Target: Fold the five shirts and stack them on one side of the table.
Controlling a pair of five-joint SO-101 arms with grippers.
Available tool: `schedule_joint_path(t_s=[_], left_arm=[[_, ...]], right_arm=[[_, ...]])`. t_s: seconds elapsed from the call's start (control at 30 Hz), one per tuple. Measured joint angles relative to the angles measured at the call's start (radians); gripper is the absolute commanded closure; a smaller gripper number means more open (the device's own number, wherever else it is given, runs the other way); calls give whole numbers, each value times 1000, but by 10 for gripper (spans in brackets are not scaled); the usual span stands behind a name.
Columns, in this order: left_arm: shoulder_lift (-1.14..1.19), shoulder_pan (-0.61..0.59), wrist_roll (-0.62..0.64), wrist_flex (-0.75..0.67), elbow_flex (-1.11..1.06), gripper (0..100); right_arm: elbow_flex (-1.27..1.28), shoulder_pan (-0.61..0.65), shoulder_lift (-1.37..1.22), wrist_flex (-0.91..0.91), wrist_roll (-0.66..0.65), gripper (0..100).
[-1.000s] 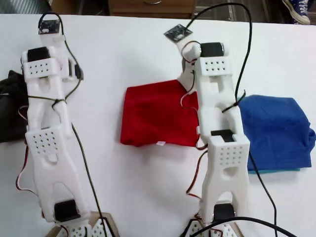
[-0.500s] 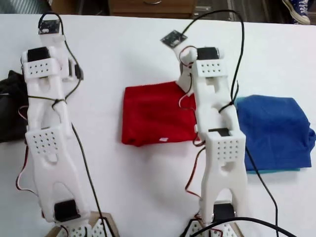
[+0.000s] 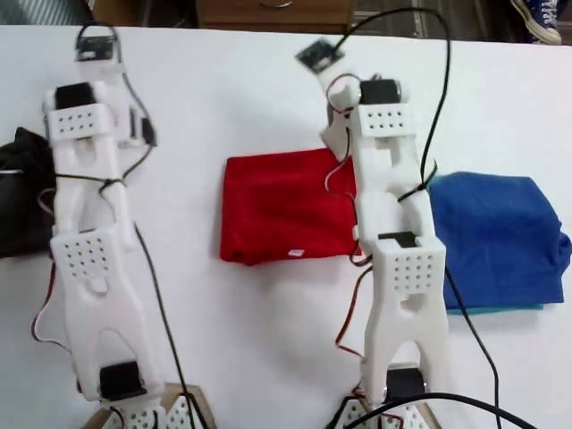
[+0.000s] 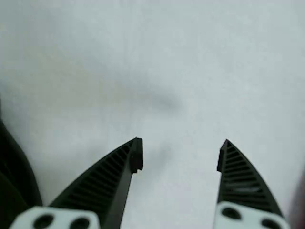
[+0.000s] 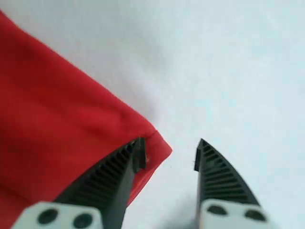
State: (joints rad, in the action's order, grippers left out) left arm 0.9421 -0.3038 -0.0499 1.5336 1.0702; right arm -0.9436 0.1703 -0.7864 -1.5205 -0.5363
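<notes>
1. Right end effector (image 5: 167,155) is released and empty. It straddles the far right corner of the red shirt (image 3: 281,206), with one jaw over the cloth and the other over bare bench (image 3: 223,89).
2. Left end effector (image 4: 179,155) is also released and empty, over bare bench well to the left of the red shirt.
3. Red shirt lies flat as a folded rectangle between the two arms, and its right edge runs under the right arm.
4. Blue shirt (image 3: 496,237) lies right of the red shirt, beyond the right arm, loosely folded. A teal edge (image 3: 500,309), perhaps another shirt, peeks from beneath it.
5. Black shirt (image 3: 22,192) sits bunched far left of the red shirt, at the bench edge.
6. Handling, as I judge it: the red shirt is light, soft and limp, so it would sag and come unfolded if lifted by a single layer. A pinch through all layers at that corner, or along the folded edge, looks safest. The cloth should slide easily over the smooth bench.
7. Stacking is not yet done, since the red, blue and black shirts lie apart.
</notes>
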Motion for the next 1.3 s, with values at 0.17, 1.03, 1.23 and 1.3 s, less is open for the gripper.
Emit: schedule_joint_path(t_s=[0.17,1.03,1.23,1.3], left_arm=[[0,133,-58,175,198,805],[-413,417,637,236,-410,978],[-540,566,666,236,-703,978],[-563,571,646,236,-795,978]], right_arm=[[-15,0,3,0,60,978],[-15,-51,-49,35,226,978],[-17,-51,-98,71,227,978],[-17,-51,-123,78,227,978]])
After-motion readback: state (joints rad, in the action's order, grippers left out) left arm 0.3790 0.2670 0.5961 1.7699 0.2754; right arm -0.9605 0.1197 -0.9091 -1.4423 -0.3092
